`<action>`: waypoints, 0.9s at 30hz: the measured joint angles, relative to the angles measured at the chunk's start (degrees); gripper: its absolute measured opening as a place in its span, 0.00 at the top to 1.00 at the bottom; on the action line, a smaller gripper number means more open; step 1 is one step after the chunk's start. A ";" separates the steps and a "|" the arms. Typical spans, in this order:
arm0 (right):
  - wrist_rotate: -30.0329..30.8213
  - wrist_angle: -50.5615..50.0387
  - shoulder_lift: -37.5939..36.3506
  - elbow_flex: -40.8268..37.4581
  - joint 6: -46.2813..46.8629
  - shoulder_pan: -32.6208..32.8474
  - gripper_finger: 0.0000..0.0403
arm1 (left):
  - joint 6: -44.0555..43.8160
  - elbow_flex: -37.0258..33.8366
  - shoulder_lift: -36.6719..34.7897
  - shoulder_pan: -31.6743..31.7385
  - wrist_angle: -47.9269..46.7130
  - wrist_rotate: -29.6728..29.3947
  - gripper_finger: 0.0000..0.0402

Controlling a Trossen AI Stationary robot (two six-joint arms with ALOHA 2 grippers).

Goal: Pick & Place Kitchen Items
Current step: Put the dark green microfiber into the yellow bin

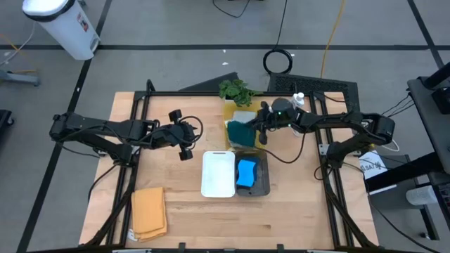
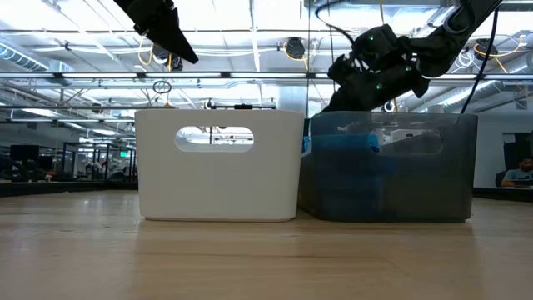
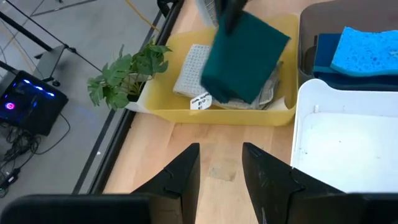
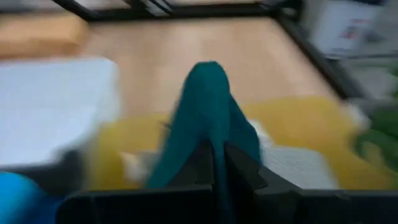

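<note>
A dark green cloth (image 3: 245, 59) hangs over the yellow tray (image 3: 161, 109) at the table's far middle, with my right gripper (image 4: 217, 163) shut on it. A grey patterned cloth (image 3: 193, 68) lies in that tray. A blue sponge (image 1: 246, 172) rests in the dark grey bin (image 1: 263, 184), and the white bin (image 1: 218, 173) stands beside it. An orange-tan cloth (image 1: 149, 212) lies flat at the near left. A white capped bottle (image 1: 299, 100) stands at the far right. My left gripper (image 3: 221, 169) hovers open left of the tray, with nothing between its fingers. My right gripper pinches the dark green cloth's top part (image 4: 208, 134) between its two fingers, coming from the table's right side and slanting a little downward. The cloth hangs below the fingers in slack folds over the yellow tray. Whether its lower edge (image 3: 233, 99) touches the tray's contents I cannot tell.
A leafy plant (image 1: 235, 90) stands just beyond the yellow tray. The two bins stand side by side at the table's middle, near of the tray. Bare wood lies between my left gripper and the orange-tan cloth, and along the near edge.
</note>
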 joint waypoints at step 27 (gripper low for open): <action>28.16 16.42 12.67 -0.02 -17.79 0.14 1.00 | 0.21 0.00 0.00 0.00 0.04 0.07 0.69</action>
